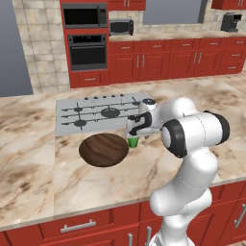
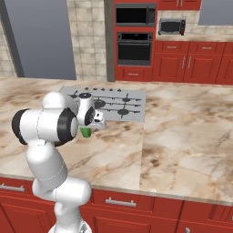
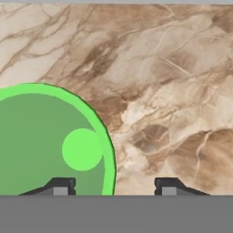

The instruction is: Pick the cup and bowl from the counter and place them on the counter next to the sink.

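Cup (image 3: 50,145) stands upright on the counter (image 1: 158,163), just right of the bowl (image 1: 104,149) and just in front of the cooktop (image 1: 96,113). Pincer (image 3: 113,185) sits right over it, jaws apart, straddling the cup's rim: one fingertip (image 3: 60,185) inside the mouth, the other outside over bare stone. Not clamped yet.

Looks like a rim pinch on the wall. To do it well: go a bit lower so the pads get real wall, then close and lift straight up, clear of the bowl.

Counter is tan veined marble on red cabinets (image 1: 158,57); oven (image 1: 87,51) and microwave (image 1: 84,15) in the back wall.
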